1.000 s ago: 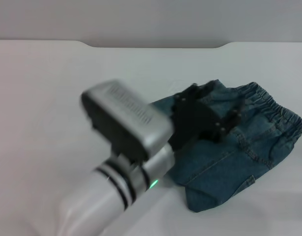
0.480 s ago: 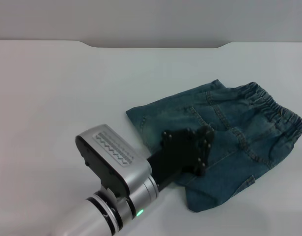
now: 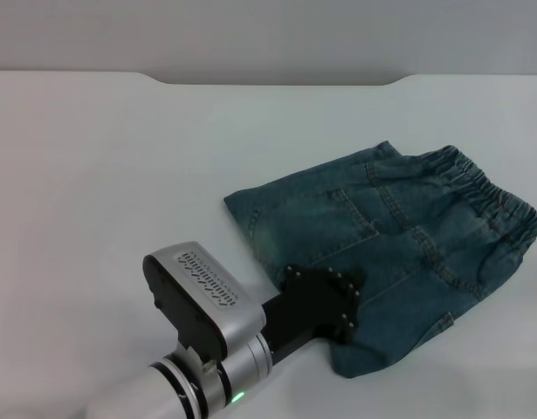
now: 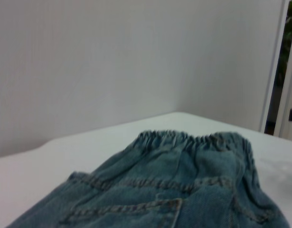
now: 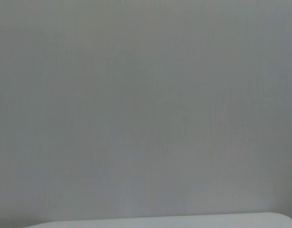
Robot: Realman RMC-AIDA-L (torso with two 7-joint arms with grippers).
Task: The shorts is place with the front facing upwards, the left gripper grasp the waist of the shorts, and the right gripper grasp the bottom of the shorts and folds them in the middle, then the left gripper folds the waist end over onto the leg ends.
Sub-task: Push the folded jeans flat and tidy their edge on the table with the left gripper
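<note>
Folded denim shorts (image 3: 399, 244) lie on a white table (image 3: 102, 175); the left gripper (image 3: 342, 301) is down at their near edge, finger position unclear.

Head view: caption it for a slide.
Folded denim shorts lie on the white table, elastic waist far right; the left gripper is down at their near edge.

no readable text, seemingly (no labels)

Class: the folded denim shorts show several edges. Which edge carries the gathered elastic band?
The edge of the blue-green denim shorts farthest from the left gripper, toward the table's right: its ruched waistband is crinkled, unlike the other edges.
</note>
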